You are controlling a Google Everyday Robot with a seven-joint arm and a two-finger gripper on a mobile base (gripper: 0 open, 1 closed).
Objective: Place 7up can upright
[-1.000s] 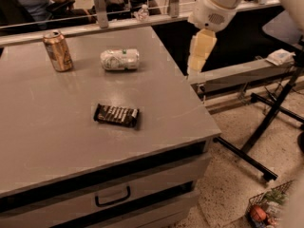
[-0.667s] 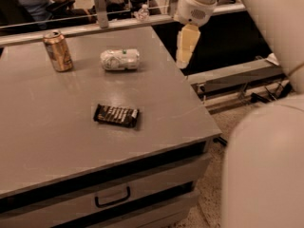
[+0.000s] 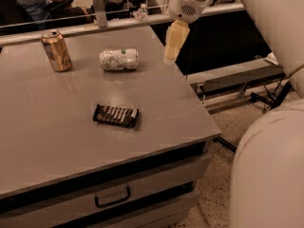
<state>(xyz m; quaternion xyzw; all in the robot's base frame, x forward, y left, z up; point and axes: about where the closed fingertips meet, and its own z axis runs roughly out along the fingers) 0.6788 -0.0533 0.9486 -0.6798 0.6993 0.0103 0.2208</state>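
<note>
The 7up can, pale whitish-silver with faint green markings, lies on its side on the grey table, towards the back middle. My gripper hangs from the white arm above the table's back right edge, to the right of the can and apart from it. It holds nothing that I can see.
A gold can stands upright at the back left. A dark snack bar lies in the table's middle. A drawer with a handle faces front. A rail runs behind the table. My white arm fills the right side.
My gripper has moved left, from beyond the table's right edge to over its back right corner, closer to the 7up can. The objects on the table have not moved.
</note>
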